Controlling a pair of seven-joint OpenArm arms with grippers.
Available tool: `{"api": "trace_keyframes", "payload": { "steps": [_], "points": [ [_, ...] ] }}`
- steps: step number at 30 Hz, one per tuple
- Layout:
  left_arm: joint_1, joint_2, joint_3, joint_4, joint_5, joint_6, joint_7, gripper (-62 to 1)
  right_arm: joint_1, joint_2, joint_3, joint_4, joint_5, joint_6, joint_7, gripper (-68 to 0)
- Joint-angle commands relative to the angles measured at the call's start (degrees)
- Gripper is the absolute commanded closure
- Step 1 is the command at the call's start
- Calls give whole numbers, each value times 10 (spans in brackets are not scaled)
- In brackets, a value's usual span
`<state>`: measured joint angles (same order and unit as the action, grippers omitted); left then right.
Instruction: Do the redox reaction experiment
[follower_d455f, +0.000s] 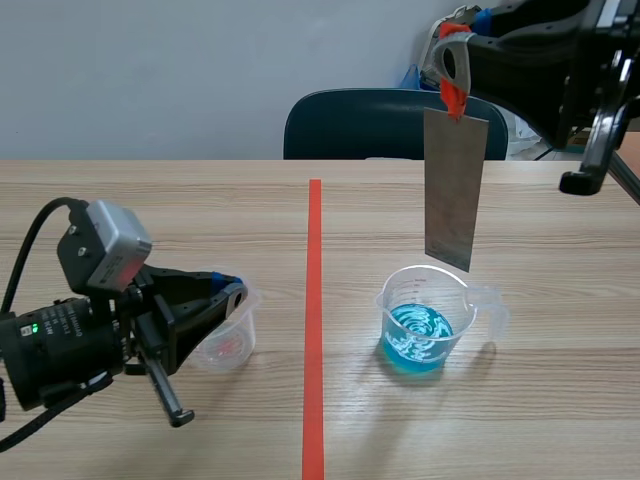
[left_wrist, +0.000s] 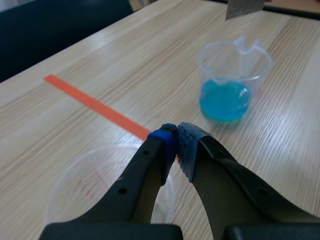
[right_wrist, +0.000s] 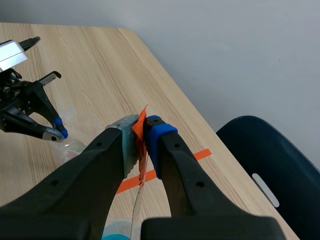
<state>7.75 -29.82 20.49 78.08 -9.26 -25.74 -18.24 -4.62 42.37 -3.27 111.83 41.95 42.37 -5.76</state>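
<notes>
Splashing is the risk: right gripper (follower_d455f: 455, 72), clamped on the metal strip (follower_d455f: 456, 185), hangs it over the beaker (follower_d455f: 425, 300) of blue liquid (follower_d455f: 418, 335) toward the table's (follower_d455f: 570, 320) near edge; a swinging strip could tip it. Left gripper (left_wrist: 175, 145) is shut beside the empty cup (follower_d455f: 228, 345), holding nothing.

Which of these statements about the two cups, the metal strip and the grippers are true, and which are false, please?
1. The metal strip hangs above the cup of blue liquid, clear of the liquid. True.
2. The right gripper is open. False: it is shut on the metal strip, pinching the orange tab at its top.
3. Both cups hold blue liquid. False: the empty cup at the left gripper holds none.
4. The left gripper is shut beside the empty cup. True.
</notes>
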Motion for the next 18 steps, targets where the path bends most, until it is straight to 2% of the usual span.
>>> {"api": "trace_keyframes", "payload": {
  "steps": [1,8,18],
  "points": [
    [-12,7,4,14,-7,1,-5,-32,11,2,0,9,10,4,13,-5],
    [-59,33,39,14,-24,5,33,-32,12,2,0,9,10,4,13,-5],
    [-107,72,95,14,-23,12,74,-32,12,2,0,9,10,4,12,-5]
  ]
}}
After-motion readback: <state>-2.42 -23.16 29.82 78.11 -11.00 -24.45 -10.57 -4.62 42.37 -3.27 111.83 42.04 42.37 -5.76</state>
